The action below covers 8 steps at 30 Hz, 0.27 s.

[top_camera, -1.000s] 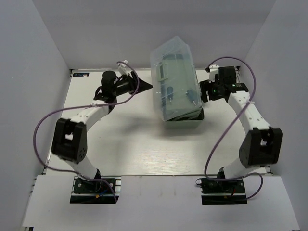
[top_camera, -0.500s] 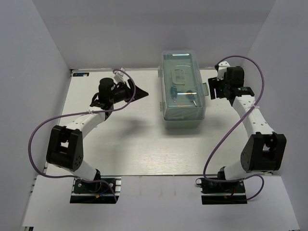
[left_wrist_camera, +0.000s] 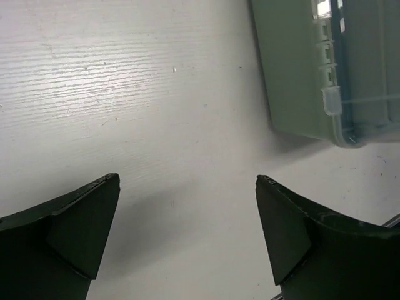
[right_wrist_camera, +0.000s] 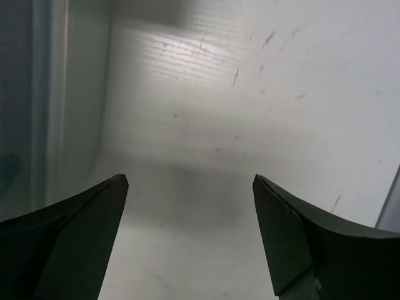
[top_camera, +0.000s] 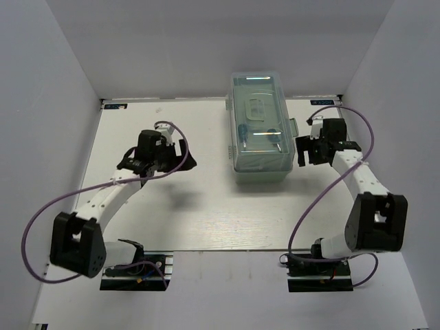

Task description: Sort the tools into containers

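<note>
The pale mint-green toolbox (top_camera: 261, 165) stands at the back middle of the table with its translucent lid shut flat. Blue-handled tools (top_camera: 273, 136) show faintly through the lid; the other tools are hidden. My left gripper (top_camera: 185, 163) is open and empty, well to the left of the box. In the left wrist view it (left_wrist_camera: 187, 187) hovers over bare table, with the toolbox corner (left_wrist_camera: 294, 75) at the upper right. My right gripper (top_camera: 301, 152) is open and empty, close beside the box's right wall. In the right wrist view it (right_wrist_camera: 190, 181) has the toolbox wall (right_wrist_camera: 75, 87) at its left.
White walls enclose the table on the left, back and right. A latch tab (top_camera: 293, 128) sticks out from the toolbox's right side. The table's right edge (right_wrist_camera: 390, 194) shows in the right wrist view. Purple cables loop off both arms.
The toolbox's lid went from raised to shut. Both grippers have drawn back toward the near side, away from the box.
</note>
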Tool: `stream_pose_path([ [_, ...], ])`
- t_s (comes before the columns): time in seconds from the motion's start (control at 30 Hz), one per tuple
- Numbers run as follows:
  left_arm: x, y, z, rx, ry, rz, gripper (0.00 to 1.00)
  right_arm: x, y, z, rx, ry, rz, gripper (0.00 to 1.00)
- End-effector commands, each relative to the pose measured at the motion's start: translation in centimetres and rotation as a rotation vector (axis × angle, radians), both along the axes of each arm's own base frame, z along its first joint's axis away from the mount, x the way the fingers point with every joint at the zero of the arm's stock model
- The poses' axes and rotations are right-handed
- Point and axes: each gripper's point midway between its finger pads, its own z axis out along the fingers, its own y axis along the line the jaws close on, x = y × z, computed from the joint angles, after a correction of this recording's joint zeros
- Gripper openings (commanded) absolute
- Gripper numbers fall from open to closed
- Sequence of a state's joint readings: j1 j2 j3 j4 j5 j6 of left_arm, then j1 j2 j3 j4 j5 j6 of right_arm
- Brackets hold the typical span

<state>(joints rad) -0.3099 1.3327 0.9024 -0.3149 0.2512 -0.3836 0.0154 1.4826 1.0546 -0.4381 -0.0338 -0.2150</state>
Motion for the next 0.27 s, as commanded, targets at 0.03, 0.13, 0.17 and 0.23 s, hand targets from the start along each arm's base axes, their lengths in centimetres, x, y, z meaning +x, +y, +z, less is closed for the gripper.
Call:
stream_pose_path([
  [0.03, -2.1, 0.7, 2.8, 0.0, -0.114, -0.028, 1.0, -1.0, 0.3, 4.5, 0.062, -0.129, -0.085, 0.91],
  [0.13, -2.3, 0.6, 3.6, -0.031, -0.144, -0.023, 1.0, -2.7, 0.4, 4.7, 0.093, -0.105, -0.144, 0.91],
  [0.17, -2.4, 0.6, 4.0, -0.036, -0.157, -0.023, 1.0, -3.6, 0.0, 4.4, 0.068, -0.078, -0.17, 0.91],
  [0.23, -2.1, 0.7, 4.5, -0.034, -0.17, -0.015, 1.0, -4.5, 0.1, 3.8, 0.104, -0.048, -0.213, 0.91],
])
